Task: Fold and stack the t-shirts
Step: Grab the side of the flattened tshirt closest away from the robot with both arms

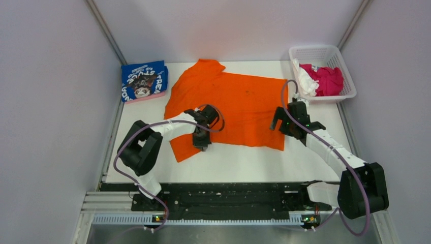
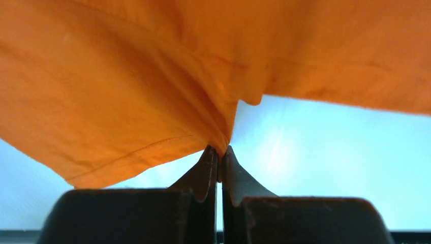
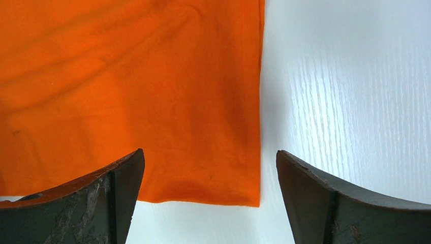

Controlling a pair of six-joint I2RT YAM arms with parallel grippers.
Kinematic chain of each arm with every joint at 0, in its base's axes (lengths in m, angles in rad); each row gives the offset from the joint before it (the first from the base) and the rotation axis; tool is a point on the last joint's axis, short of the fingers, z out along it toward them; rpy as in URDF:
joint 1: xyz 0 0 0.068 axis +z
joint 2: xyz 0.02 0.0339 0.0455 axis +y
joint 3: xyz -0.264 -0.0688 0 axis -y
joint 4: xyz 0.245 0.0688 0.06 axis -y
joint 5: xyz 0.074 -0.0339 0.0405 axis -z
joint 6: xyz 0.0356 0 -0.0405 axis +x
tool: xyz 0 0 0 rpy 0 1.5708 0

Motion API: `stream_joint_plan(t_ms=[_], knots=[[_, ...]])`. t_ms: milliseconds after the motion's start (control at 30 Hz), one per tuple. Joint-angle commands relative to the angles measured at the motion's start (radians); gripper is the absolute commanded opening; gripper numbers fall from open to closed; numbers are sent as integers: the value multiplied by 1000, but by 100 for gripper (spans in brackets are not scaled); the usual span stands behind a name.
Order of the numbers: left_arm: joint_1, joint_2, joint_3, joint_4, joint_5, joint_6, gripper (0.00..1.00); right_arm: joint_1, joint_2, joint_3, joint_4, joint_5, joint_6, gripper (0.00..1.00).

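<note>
Though left gripper (image 2: 219,154) tight on orange t-shirt (image 1: 239,101), right gripper (image 3: 209,152) agape (white lettering (image 1: 144,77) apparently upside-down)

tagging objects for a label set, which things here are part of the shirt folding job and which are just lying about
Part of the job:
orange t-shirt, pinched by left gripper
folded blue t-shirt
magenta shirt
white shirt
open right gripper

Just there:
basket holding those two shirts
table
</note>
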Motion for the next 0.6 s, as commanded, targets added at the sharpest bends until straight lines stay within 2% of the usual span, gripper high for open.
stream_joint_plan(t_ms=[0, 67, 100, 133, 233, 300, 433, 500, 567], knots=[[-94, -96, -31, -140, 135, -81, 18, -4, -55, -18, -91, -30, -4, 99], [-124, -133, -54, -142, 182, -104, 57, -5, -74, -29, -132, -23, -3, 99], [-134, -159, -62, -145, 188, -114, 90, -5, -85, -35, -152, -16, -1, 99], [-138, -192, -70, -149, 184, -126, 98, -4, -93, -40, -169, -6, 1, 99], [-139, -326, -104, -181, 133, -177, 99, -5, -119, -46, -219, 28, 16, 99], [-137, -402, -145, -215, 43, -230, 99, -5, -133, -56, -239, 45, 42, 99], [-113, -502, -289, -237, -43, -307, 99, -5, -133, -84, -209, 64, 81, 96], [-80, -525, -350, -201, -59, -315, 93, -5, -132, -101, -170, 49, 102, 94], [-37, -533, -397, -135, -62, -315, 82, -4, -133, -123, -131, 35, 124, 93]])
